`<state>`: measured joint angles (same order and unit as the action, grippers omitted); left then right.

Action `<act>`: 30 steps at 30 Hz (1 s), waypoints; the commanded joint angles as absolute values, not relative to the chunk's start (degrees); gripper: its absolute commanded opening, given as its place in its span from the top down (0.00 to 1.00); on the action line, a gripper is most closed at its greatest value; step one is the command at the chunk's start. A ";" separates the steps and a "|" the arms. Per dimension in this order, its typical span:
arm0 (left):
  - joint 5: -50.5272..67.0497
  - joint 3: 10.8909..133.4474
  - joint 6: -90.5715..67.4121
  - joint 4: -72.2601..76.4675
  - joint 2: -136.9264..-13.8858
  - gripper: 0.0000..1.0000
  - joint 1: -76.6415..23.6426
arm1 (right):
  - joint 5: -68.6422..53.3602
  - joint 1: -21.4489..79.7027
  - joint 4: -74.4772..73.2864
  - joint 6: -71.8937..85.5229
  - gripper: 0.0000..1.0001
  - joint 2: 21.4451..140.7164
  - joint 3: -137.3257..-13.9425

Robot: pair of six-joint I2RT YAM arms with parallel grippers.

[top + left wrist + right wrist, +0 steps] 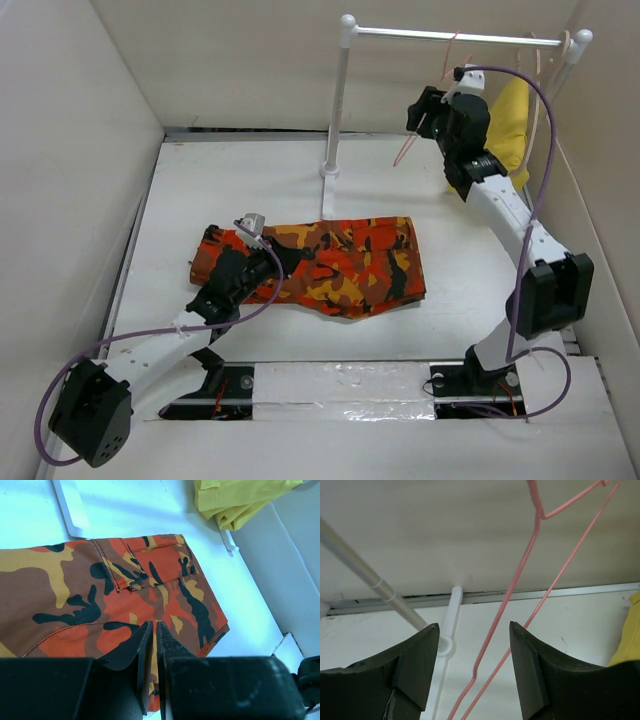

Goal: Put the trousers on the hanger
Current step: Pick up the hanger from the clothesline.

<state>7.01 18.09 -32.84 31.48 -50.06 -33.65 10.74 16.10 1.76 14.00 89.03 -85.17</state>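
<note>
The trousers (360, 262) lie folded flat on the white tabletop (200, 190), near its middle and in front of the white rail stand (340, 100). The left end effector (285, 258) is held well above their left part, its jaws drawn almost together with only a thin slit between them. The hanger (407, 150) hangs from the rail at the back right, just beside a yellow cloth (512, 125). The right end effector (472, 625) is raised to the hanger, its jaws spread wide with the pink wire passing between them, touching neither finger.
</note>
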 commanded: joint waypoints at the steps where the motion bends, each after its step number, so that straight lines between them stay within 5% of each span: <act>1: 8.88 18.37 -31.82 34.01 -49.92 0.94 -33.57 | 9.58 14.33 -0.78 16.26 0.37 92.63 -91.84; 7: 7.91 18.46 -31.82 33.84 -49.83 0.93 -33.57 | 1.68 11.87 1.47 20.38 0.54 97.21 -92.56; 9: 7.65 18.37 -31.73 33.75 -50.10 0.93 -33.57 | 0.01 11.17 3.59 21.35 0.78 97.03 -90.89; 13: 8.44 18.55 -31.82 33.75 -50.19 0.93 -33.57 | -5.36 9.94 10.96 23.46 0.98 94.49 -85.18; 23: 7.39 18.54 -31.20 34.63 -50.71 0.69 -33.57 | -11.69 8.09 11.96 22.94 1.00 87.11 -81.92; 30: 7.73 19.86 -30.24 37.00 -52.03 0.63 -33.57 | -13.62 8.09 13.70 21.97 1.00 80.79 -69.12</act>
